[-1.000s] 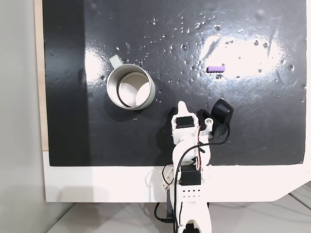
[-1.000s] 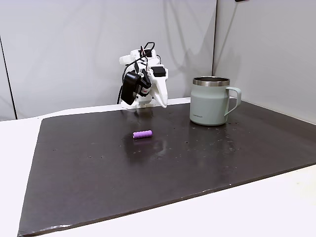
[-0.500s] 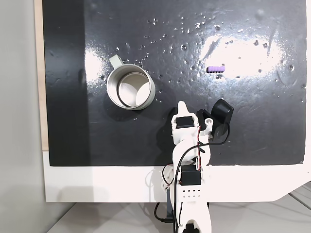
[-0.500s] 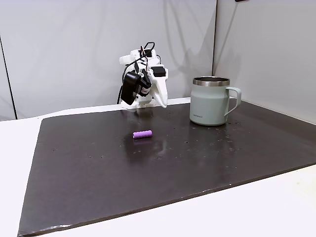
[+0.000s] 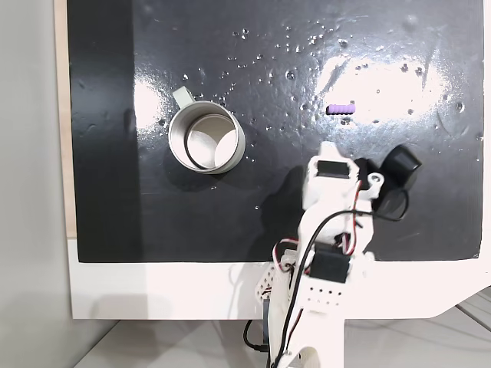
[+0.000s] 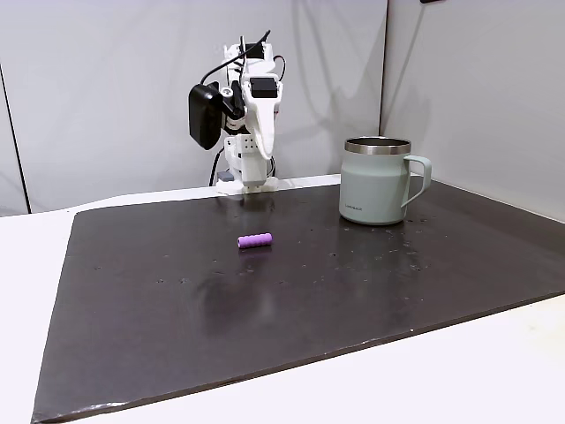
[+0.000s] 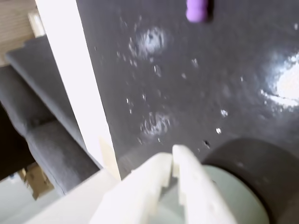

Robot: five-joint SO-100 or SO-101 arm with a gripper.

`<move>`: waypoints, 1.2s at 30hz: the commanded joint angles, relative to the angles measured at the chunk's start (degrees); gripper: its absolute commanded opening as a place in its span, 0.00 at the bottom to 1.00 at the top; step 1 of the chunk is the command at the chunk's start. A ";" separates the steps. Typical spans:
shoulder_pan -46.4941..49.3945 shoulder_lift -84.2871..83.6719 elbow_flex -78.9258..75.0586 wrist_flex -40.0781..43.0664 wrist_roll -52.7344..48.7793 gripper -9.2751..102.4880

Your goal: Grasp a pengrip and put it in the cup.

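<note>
From above in a fixed view, the arm (image 5: pixel 326 253) reaches over the near edge of the black mat (image 5: pixel 253 46), and its gripper (image 5: pixel 324 147) points toward the pengrip (image 5: pixel 341 109), which lies on the mat just beyond it, well apart from the cup (image 5: pixel 207 139) on the left of this view. The step in hand reads as the approach, with nothing grasped yet. The mat is glossy, pitted and glare-streaked; the cup shows a thin round rim, a pale inside and a stubby handle.

In a fixed view from the table's far side, the gripper (image 6: pixel 263 146) hangs high above the mat, fingertips down and together. The pengrip (image 6: pixel 255 240), a short purple ribbed tube, lies flat on its side in front of the arm's base; the cup (image 6: pixel 377 180) stands upright to the right, pale grey-green with a metal-looking rim.

In the wrist view, the 2 white fingers (image 7: pixel 161 179) sit closed on each other, empty, with the pengrip (image 7: pixel 196 10) at the top edge and the cup (image 7: pixel 243 186) blurred below.

The next move probably calls for spreading the fingers, dropping down and straddling the tube across its width; being round, it could roll.
</note>
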 commanded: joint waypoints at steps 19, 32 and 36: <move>3.52 -51.68 -48.16 19.86 3.78 0.29; 2.29 -70.75 -59.50 24.70 2.29 0.34; 2.11 -74.27 -61.08 24.96 2.29 0.34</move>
